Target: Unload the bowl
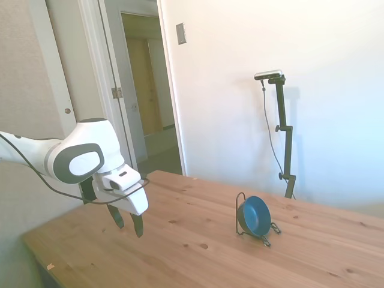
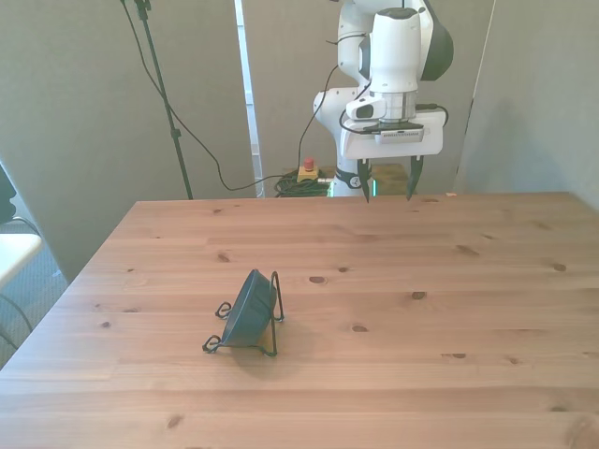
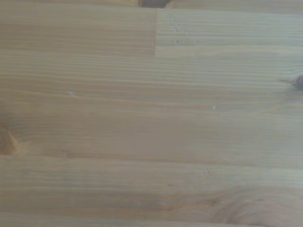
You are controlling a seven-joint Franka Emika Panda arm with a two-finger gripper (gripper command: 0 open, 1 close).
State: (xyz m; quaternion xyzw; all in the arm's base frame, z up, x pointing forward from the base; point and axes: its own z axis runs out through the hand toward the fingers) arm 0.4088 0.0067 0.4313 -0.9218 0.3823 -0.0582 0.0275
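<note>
Gripper [image 1: 128, 220] is hanging open and empty above the table [image 1: 180, 252], while the one bowl [image 1: 255, 216] is standing on edge in the one wire stand [image 1: 241, 207], well ahead of the fingers; likely light, rigid, slick and breakable, best pinched across its upper rim.

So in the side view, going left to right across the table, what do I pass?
The gripper, open and above the table's left end → the black wire stand's upright loop → the bowl, standing on edge in that stand. The bowl and stand overlap, so their order is only loose.
</note>
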